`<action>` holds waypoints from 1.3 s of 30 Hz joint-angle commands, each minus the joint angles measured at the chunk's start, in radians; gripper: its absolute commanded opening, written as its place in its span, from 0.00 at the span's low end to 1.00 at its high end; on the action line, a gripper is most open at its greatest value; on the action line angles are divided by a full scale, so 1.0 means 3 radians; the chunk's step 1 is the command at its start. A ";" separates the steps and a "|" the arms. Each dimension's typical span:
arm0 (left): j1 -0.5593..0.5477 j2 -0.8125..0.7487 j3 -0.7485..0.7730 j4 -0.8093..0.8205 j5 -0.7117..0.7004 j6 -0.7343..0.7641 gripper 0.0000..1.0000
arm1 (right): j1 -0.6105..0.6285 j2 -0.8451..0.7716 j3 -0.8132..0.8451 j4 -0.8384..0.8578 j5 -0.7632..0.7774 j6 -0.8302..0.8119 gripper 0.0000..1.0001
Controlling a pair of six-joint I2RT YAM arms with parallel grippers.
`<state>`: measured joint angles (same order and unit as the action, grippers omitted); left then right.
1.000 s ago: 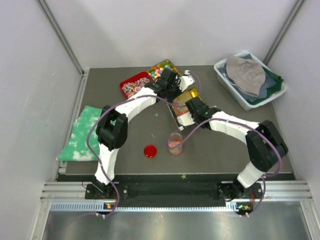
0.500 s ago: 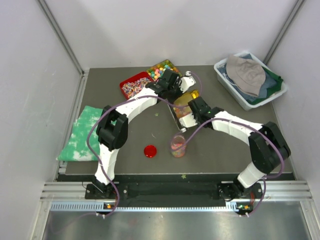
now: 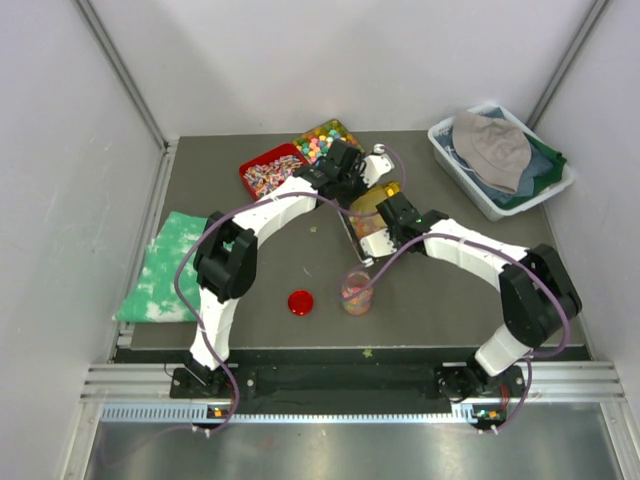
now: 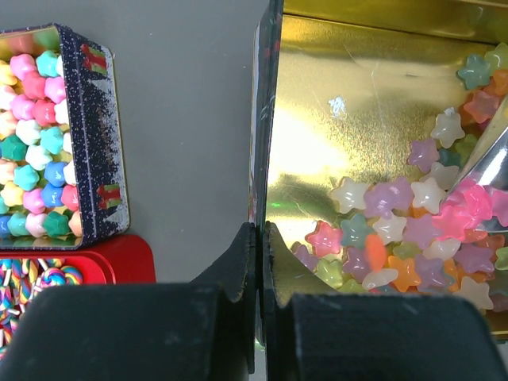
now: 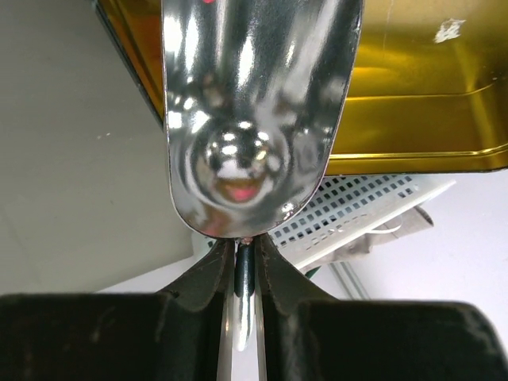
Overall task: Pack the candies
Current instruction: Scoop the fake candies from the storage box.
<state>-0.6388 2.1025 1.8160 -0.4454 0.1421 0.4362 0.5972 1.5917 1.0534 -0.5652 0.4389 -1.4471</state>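
Candies (image 4: 397, 230), small glossy stars in pink, orange, purple, green and pale yellow, lie heaped in the lower corner of a gold-lined tin (image 4: 349, 119), which looks tilted so that they gather there. More of them sit in the clear jar (image 3: 354, 291) standing open on the counter (image 3: 430, 300), with its red lid (image 3: 300, 302) near it. Each piece looks light, smooth and slick, and would likely skitter away if pinched. They are too small for fingers, so I judge them best lifted in bulk by pushing under the heap. A metal scoop (image 5: 254, 103) serves for that. The right gripper (image 5: 246, 266) is pressed together on its thin handle, with the bowl out in front by the tin's edge. In the left wrist view the scoop's rim touches the pile. The left gripper (image 4: 259, 254) pinches the tin's side wall, steadying it.
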 commanded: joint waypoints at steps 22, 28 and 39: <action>-0.0003 -0.0238 0.0088 0.0354 0.0002 -0.0283 0.00 | 0.0136 0.0738 0.0886 -0.0903 -0.0496 0.1474 0.00; -0.0003 -0.0243 0.0088 0.0349 -0.0054 -0.0319 0.00 | 0.0162 0.0835 0.0973 -0.0888 -0.0563 0.1893 0.00; -0.0008 -0.0243 0.0077 0.0329 -0.0111 -0.0365 0.00 | 0.0208 0.0953 0.1065 -0.0643 -0.0512 0.2400 0.00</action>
<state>-0.6327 2.1029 1.8156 -0.4515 0.0681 0.4068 0.6395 1.8404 1.3434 -0.7830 0.3035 -0.8108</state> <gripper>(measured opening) 0.022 0.098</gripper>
